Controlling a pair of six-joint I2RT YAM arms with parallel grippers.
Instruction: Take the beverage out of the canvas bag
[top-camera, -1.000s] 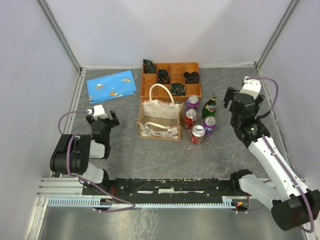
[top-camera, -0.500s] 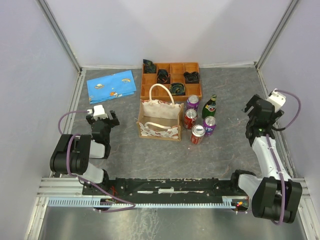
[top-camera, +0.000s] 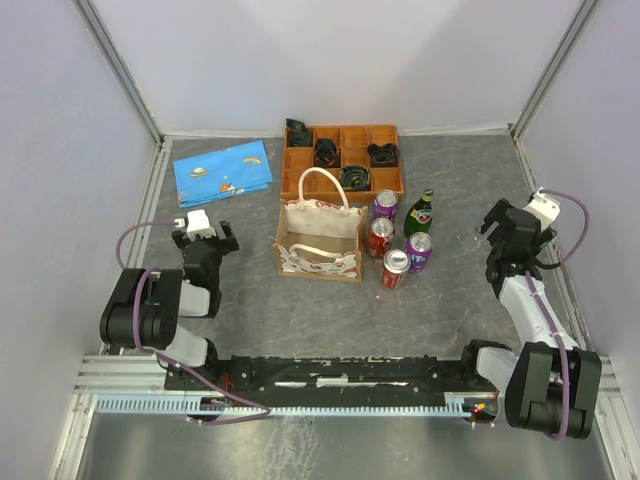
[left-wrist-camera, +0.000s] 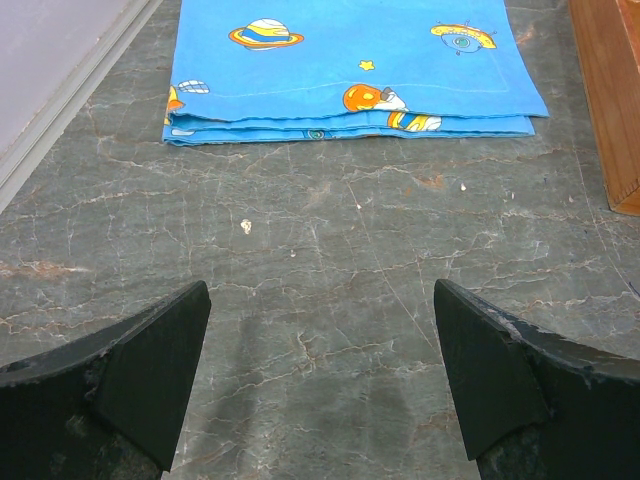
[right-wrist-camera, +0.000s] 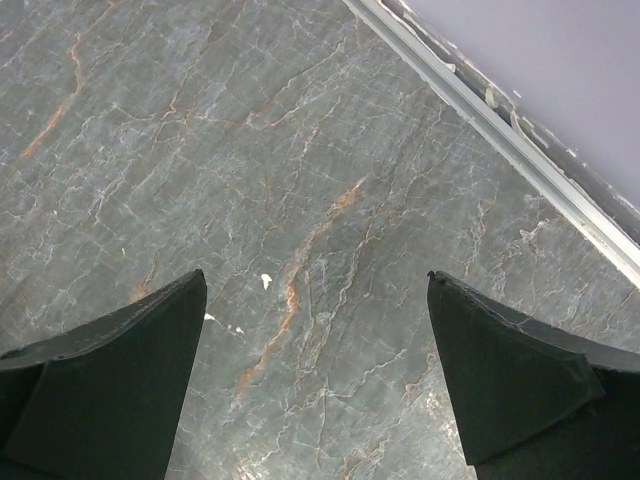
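The canvas bag (top-camera: 320, 243) stands upright mid-table, cream with a red print. One handle stands up and the other lies across its tan inside, where I see no beverage. Right beside the bag stand several cans (top-camera: 397, 268) and a green bottle (top-camera: 420, 212). My left gripper (top-camera: 205, 235) (left-wrist-camera: 320, 290) rests low at the left, open, with bare tabletop between its fingers. My right gripper (top-camera: 507, 226) (right-wrist-camera: 315, 275) is folded back at the right side, well away from the cans. It is open over bare tabletop.
An orange compartment tray (top-camera: 343, 152) with dark coiled items stands behind the bag. A blue printed cloth (top-camera: 222, 172) (left-wrist-camera: 350, 70) lies at the back left, ahead of my left gripper. The wall rail (right-wrist-camera: 500, 130) runs close to my right gripper.
My right arm has drawn back from beside the bottle to the right edge and folded low, its gripper still open. The left arm, bag and drinks have not moved.
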